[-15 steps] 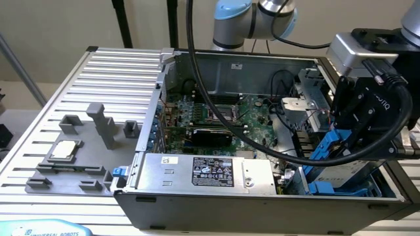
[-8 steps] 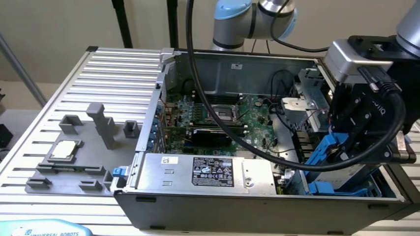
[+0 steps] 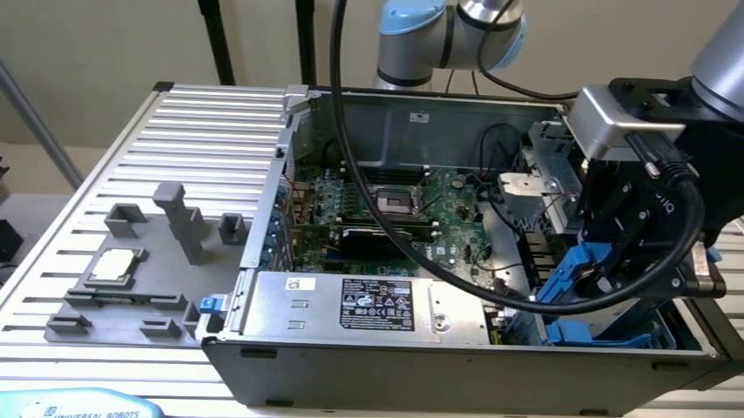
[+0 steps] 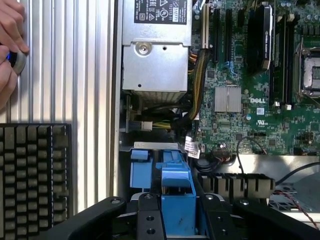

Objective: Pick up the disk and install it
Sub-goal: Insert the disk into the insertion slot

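Blue carrier plastic edges the disk [image 4: 176,182], and the tool [image 4: 177,207] is clenched on that frame, its black fingers [image 4: 149,217] pressed to either side. The disk stands on edge inside the open computer case [image 3: 465,370], in the corner at the exterior view's right, near the grey power supply [image 3: 348,300] and past the green motherboard [image 3: 395,200]. A hand [image 4: 9,47] rests on the ribbed tabletop [image 3: 198,131] outside the case. A CPU chip [image 3: 114,264] lies well apart.

Power supply [image 3: 348,305], motherboard [image 4: 240,125], chip [image 3: 117,264], ribbed table [image 3: 198,122]
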Robot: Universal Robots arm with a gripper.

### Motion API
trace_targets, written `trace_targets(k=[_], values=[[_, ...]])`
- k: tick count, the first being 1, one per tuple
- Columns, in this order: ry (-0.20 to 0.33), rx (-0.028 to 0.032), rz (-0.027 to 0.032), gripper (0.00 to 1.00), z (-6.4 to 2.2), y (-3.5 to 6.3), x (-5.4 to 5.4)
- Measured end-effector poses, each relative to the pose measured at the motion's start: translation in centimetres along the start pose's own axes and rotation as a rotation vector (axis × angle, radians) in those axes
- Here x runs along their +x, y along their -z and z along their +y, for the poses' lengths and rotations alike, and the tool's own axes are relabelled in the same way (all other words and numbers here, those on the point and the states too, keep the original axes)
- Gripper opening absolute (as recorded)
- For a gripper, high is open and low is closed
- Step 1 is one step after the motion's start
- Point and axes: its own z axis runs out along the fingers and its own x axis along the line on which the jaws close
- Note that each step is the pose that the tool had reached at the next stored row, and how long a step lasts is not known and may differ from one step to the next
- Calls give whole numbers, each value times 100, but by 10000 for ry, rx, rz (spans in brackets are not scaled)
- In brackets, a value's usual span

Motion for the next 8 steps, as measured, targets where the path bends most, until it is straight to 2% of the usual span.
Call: trace_targets(k=[8], values=[[1, -22, 0, 33, -6, -100, 9]])
